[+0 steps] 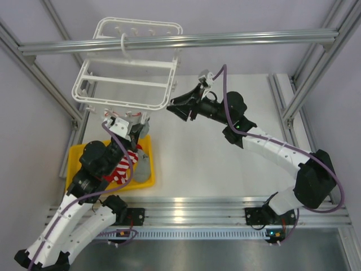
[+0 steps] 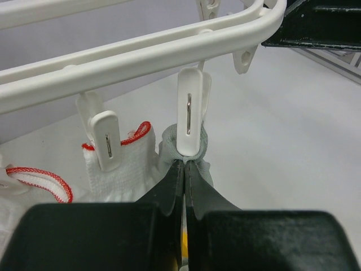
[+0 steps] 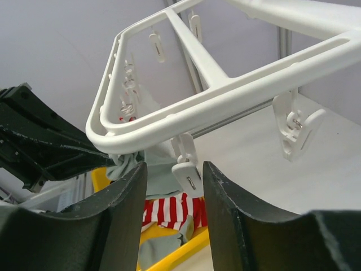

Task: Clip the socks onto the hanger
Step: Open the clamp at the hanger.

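Observation:
The white hanger (image 1: 130,62) hangs from the grey beam at the back left. My left gripper (image 2: 184,164) is shut on a grey sock (image 2: 167,142), holding its top edge right under a white clip (image 2: 190,116) that bites the fabric. Beside it, a white sock with red trim (image 2: 130,164) hangs from another clip (image 2: 105,141). My right gripper (image 3: 175,167) is open under the hanger's near rail (image 3: 225,99), with a dangling clip (image 3: 187,172) between its fingers, not touching. In the top view the left gripper (image 1: 135,127) and the right gripper (image 1: 177,108) sit at the hanger's front edge.
A yellow tray (image 1: 76,155) lies at the front left with a red-and-white striped sock (image 1: 123,168) and a grey sock (image 1: 144,169) in it. Grey aluminium beams (image 1: 225,39) cross overhead and stand at the sides. Another empty clip (image 3: 293,127) hangs on the right.

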Tool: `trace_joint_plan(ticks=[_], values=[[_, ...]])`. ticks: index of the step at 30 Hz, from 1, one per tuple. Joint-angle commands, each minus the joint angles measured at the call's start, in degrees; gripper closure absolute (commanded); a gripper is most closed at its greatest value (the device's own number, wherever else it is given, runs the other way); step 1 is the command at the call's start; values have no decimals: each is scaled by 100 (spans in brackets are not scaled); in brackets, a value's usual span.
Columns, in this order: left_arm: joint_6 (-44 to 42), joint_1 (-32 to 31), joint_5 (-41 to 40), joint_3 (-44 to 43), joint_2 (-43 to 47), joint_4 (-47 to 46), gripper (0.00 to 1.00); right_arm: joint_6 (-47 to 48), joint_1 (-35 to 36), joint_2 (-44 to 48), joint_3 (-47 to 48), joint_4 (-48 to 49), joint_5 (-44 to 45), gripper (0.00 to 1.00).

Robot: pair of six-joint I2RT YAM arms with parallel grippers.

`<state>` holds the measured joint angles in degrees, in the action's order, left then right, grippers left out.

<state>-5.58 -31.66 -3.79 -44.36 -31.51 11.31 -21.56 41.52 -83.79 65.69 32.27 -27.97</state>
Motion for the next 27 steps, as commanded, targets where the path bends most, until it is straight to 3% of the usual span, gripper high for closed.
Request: trace_joint_plan(ticks=[1,6,10,16,23,27], values=[[145,-16,80,-310,22,108,100,231,93,-24,216,332,-165,59],[119,-7,273,-424,30,257,98,223,128,38,242,288,-192,75],[93,-7,318,-503,48,397,78,214,199,117,243,236,-236,99],[-57,-16,239,-635,162,679,54,65,304,310,58,130,-262,100],[-171,-16,344,-758,268,1004,50,29,401,495,-127,25,-253,100],[-197,-16,1335,-802,242,952,49,3,401,548,-162,25,-271,100]])
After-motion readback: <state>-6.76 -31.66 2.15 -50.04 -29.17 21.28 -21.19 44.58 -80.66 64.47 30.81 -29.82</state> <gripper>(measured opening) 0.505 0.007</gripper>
